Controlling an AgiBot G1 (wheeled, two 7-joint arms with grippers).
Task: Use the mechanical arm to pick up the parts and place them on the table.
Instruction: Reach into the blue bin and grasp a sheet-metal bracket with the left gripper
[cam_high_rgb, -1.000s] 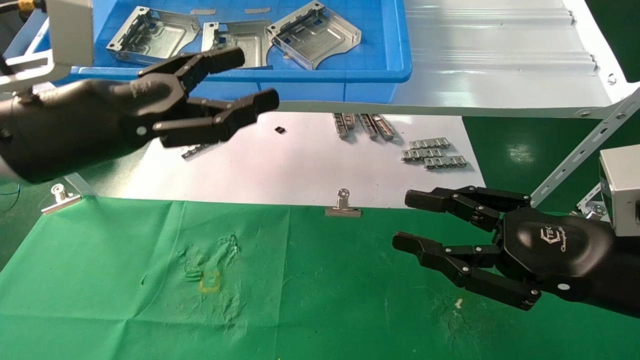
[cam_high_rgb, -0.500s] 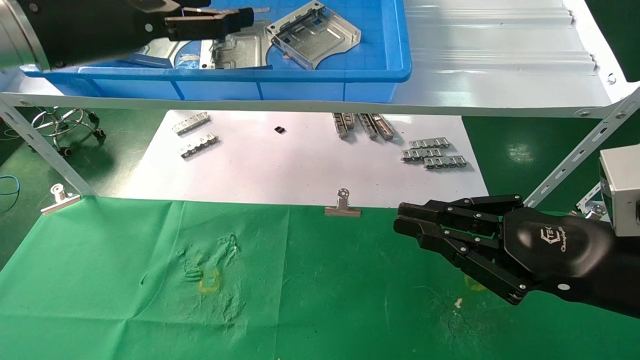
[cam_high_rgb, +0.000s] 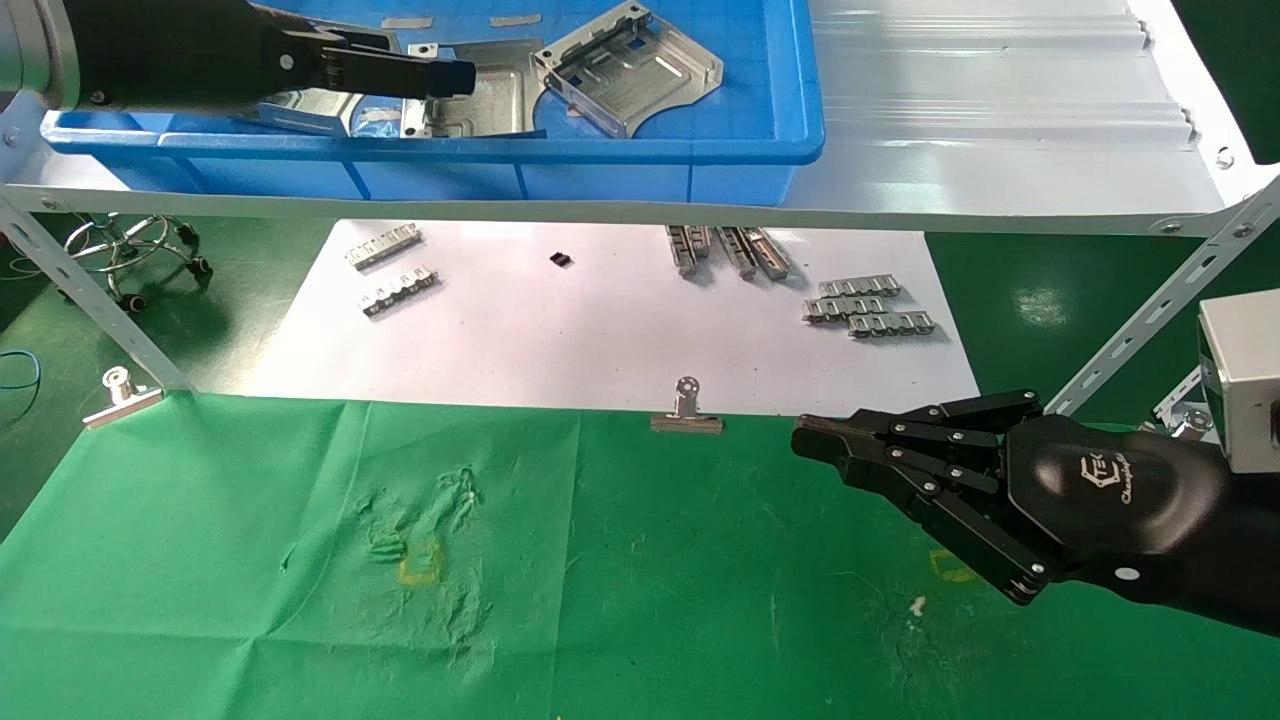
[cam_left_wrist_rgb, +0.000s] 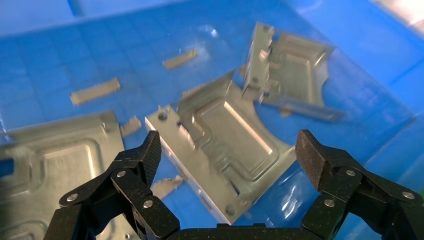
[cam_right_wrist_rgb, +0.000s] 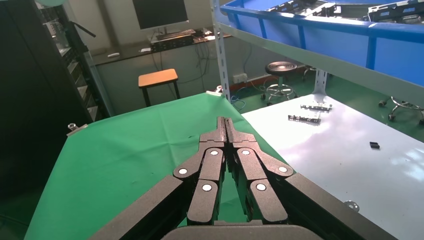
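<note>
Hovering open over the far-left blue bin (cam_high_rgb: 700, 150), left claw (cam_left_wrist_rgb: 227, 150) grips nothing; three parts (cam_left_wrist_rgb: 230, 150) remain binned, counter (cam_high_rgb: 250, 580) holds small metal parts; right claw (cam_high_rgb: 830, 445) closed, near right.

Two glossy black two-fingered robot hands, one spread and one folded.

In the head view the left glossy black two-fingered hand (cam_high_rgb: 440, 76) reaches in from 10 o'clock toward 2 o'clock, held high and nearly level; its wrist view shows the black jointed fingers (cam_left_wrist_rgb: 142, 162) spread wide with nothing between them. The right glossy black hand with a white logo on its shell (cam_high_rgb: 815, 440) sits at 4 o'clock, pointing toward 9 o'clock, its fingers (cam_right_wrist_rgb: 212, 165) pressed together, its grey box wrist (cam_high_rgb: 1240, 385) behind it.
</note>
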